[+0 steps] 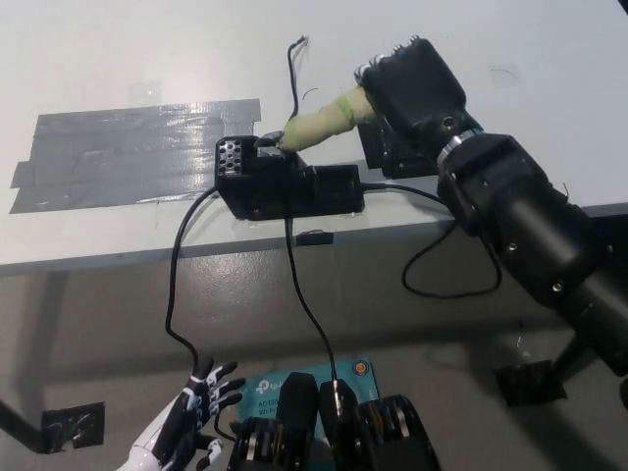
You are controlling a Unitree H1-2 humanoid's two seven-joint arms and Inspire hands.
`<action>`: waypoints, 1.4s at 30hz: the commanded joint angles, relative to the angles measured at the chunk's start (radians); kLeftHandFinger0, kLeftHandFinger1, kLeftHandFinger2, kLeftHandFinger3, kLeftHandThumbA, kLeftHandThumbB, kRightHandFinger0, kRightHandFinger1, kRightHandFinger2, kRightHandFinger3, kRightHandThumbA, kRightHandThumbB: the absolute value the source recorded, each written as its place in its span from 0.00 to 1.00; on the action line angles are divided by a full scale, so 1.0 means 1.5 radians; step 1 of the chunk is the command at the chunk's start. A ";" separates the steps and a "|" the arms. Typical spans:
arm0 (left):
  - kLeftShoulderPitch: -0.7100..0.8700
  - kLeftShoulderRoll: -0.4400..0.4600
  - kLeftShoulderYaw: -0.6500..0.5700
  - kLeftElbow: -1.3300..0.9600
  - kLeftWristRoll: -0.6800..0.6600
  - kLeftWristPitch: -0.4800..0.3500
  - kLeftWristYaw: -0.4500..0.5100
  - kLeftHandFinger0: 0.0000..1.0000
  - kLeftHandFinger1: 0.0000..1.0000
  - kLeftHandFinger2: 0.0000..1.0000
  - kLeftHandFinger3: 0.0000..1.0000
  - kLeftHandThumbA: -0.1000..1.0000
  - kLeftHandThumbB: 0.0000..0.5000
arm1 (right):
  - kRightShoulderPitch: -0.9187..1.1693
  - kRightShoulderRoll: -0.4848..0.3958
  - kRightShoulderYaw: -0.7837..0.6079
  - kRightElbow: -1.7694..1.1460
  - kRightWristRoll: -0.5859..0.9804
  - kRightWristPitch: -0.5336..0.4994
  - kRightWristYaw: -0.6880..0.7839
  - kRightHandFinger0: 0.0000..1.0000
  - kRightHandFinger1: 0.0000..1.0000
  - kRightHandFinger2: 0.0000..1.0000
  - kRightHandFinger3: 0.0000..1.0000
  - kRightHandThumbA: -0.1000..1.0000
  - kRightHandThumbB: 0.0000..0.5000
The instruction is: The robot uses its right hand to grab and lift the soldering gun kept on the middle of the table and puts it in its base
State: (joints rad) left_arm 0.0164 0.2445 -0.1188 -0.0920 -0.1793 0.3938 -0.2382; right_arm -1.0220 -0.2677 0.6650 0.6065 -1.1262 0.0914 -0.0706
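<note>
Right hand [407,83], black, over the white table [118,59], fingers wrapped round the rear of the soldering gun [319,122] and gripping it. Gun's visible handle is pale yellow-green, wound in tape with a brighter green band near the hand; surface looks uneven, wrapped. It slants down and to picture left, its front end meeting the top of the black base [285,182] just beside a perforated block at the base's left end. Tip itself too dark and small to make out; cannot tell how far it sits inside. Base stands near the table's front edge, black, boxy, lower at its right part. Black cables [175,285] run from the base over the table edge and hang down. A strip of grey tape [128,152] lies flat on the table, left of the base. Left hand [186,427], white, rests low at picture bottom left, below the table, fingers spread, holding nothing.
</note>
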 commanded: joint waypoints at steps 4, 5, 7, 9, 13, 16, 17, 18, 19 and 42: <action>-0.012 0.003 -0.008 -0.023 0.004 -0.001 -0.018 1.00 1.00 1.00 1.00 1.00 1.00 | -0.023 0.004 0.010 -0.011 -0.018 -0.010 -0.027 0.00 0.01 0.43 0.22 0.00 0.00; -0.012 0.003 -0.009 -0.024 0.005 -0.001 -0.018 1.00 1.00 1.00 1.00 1.00 1.00 | -0.023 0.004 0.010 -0.012 -0.017 -0.010 -0.025 0.00 0.01 0.44 0.18 0.00 0.00; -0.013 0.002 -0.011 -0.025 0.004 -0.002 -0.018 1.00 1.00 1.00 1.00 1.00 1.00 | -0.027 0.008 0.013 -0.013 -0.019 -0.006 -0.018 0.00 0.03 0.45 0.24 0.00 0.00; -0.014 0.001 -0.011 -0.024 0.006 -0.002 -0.016 1.00 1.00 1.00 1.00 1.00 1.00 | -0.029 0.012 0.012 -0.006 -0.017 -0.009 -0.032 0.00 0.03 0.44 0.16 0.00 0.00; -0.011 0.004 -0.015 -0.030 0.011 0.004 -0.014 1.00 1.00 1.00 1.00 1.00 1.00 | -0.029 0.025 0.025 0.012 -0.030 -0.002 -0.043 0.00 0.00 0.39 0.00 0.00 0.12; -0.011 -0.001 -0.020 -0.028 0.011 0.003 -0.017 1.00 1.00 1.00 1.00 1.00 1.00 | -0.016 0.026 0.023 0.008 -0.026 0.000 -0.039 0.00 0.01 0.42 0.10 0.00 0.13; -0.011 0.000 -0.021 -0.026 0.012 -0.002 -0.017 1.00 1.00 1.00 1.00 1.00 1.00 | -0.014 0.031 0.017 0.012 -0.014 -0.008 -0.046 0.00 0.05 0.45 0.10 0.00 0.12; -0.012 0.000 -0.022 -0.025 0.014 -0.002 -0.016 1.00 1.00 1.00 1.00 1.00 1.00 | -0.015 0.035 0.014 0.015 -0.010 -0.009 -0.049 0.00 0.05 0.46 0.08 0.00 0.11; -0.011 -0.001 -0.021 -0.029 0.013 0.007 -0.013 1.00 1.00 1.00 1.00 1.00 1.00 | -0.023 0.047 0.014 0.013 -0.008 0.000 -0.025 0.00 0.04 0.44 0.14 0.00 0.07; -0.009 0.008 -0.017 -0.026 0.010 0.008 -0.016 1.00 1.00 1.00 1.00 1.00 1.00 | -0.025 0.054 0.096 -0.118 -0.149 0.089 0.243 1.00 1.00 1.00 1.00 0.63 1.00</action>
State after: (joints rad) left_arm 0.0051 0.2447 -0.1504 -0.1018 -0.1635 0.4094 -0.2384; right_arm -1.0241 -0.1909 0.8108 0.4751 -1.2919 0.1861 0.2164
